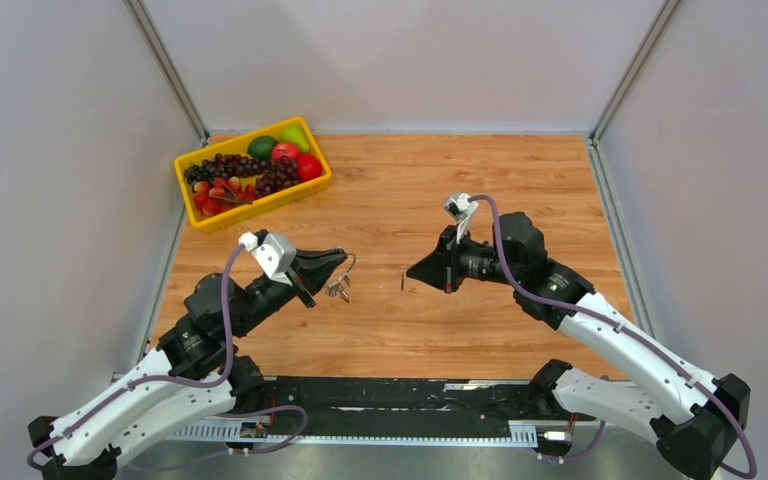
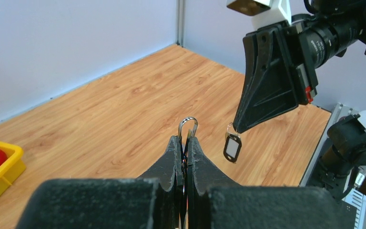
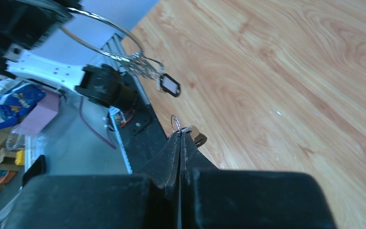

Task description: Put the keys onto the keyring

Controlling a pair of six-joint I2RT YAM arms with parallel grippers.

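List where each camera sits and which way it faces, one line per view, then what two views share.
Top external: fixed above and behind the bases, looking down on the table; left arm and right arm show, yellow tray far left.
Left wrist: on the left arm, looking along the left jaws, shut on the keyring, toward the right jaws holding the key.
Right wrist: on the right arm, looking past the right jaws toward the left arm.
Shared: both wrist views show the keyring.
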